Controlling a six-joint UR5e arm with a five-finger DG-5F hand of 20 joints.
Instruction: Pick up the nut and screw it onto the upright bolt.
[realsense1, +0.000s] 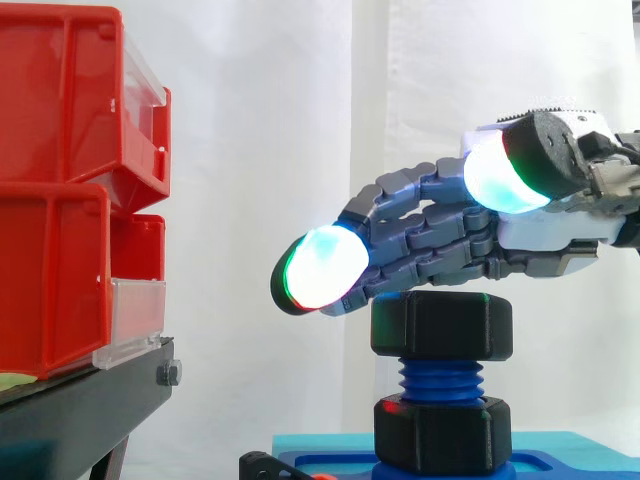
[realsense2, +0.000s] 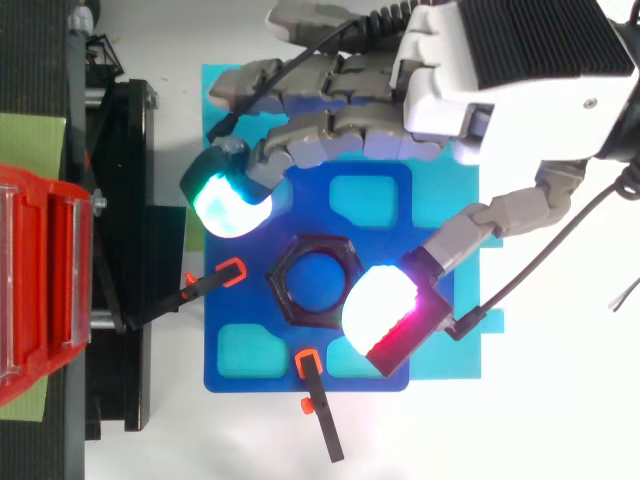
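Hand (realsense1: 450, 240) hanging just over nut (realsense1: 442, 325), contact unclear. Fingers stretching out nearly straight and spreading wide, gripping nothing. From above, glowing pads (realsense2: 232, 205) lying at either side of nut. Nut sitting on top of upright bolt (realsense1: 440, 381), bare thread showing below it down to black collar (realsense1: 443, 432). Bolt standing on blue plate (realsense2: 240, 365). Red bins (realsense1: 60, 200) sitting at left.

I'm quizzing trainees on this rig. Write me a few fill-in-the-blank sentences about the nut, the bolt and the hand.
1. The upper black nut sits on the ___ threaded bolt.
2. The hand hovers ___ that nut, fingers relaxed.
3. The bins at the left are ___.
Missing words: blue; above; red.
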